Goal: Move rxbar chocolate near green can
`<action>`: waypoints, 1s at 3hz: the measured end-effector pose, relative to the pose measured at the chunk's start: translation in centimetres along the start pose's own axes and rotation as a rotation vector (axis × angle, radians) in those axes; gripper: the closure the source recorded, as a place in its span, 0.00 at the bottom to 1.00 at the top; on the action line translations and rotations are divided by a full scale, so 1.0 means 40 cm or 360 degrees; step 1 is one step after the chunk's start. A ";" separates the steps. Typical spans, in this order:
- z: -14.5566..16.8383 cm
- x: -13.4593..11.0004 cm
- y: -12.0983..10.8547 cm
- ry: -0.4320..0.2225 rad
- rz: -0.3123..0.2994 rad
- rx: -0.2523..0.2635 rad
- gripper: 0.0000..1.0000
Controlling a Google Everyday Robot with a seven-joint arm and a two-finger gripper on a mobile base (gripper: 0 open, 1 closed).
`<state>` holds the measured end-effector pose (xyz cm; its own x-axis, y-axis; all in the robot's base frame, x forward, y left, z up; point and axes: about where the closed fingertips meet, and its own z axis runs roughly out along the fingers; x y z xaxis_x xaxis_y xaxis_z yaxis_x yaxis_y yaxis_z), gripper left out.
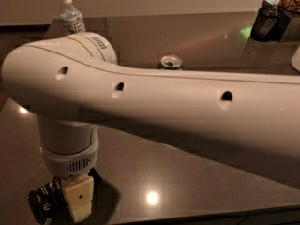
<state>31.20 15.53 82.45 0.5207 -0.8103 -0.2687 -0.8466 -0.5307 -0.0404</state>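
Note:
The rxbar chocolate (43,199), in a shiny black wrapper with white lettering, lies near the table's front left corner. My gripper (78,201) hangs straight down from the arm's wrist and sits over the bar's middle, partly covering it. The green can (170,63) stands farther back near the middle of the table. Only its silver top and a sliver of green side show above my white arm (154,107), which spans the view.
A clear plastic bottle (71,17) with a white cap stands at the back left. A dark holder (268,22) with items sits at the back right. A white object (296,58) is at the right edge. The dark table's front edge (197,216) runs along the bottom.

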 end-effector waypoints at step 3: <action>-0.021 -0.006 -0.008 0.0006 -0.0015 -0.0006 1.00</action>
<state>31.41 15.69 83.33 0.5290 -0.8063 -0.2647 -0.8413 -0.5391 -0.0392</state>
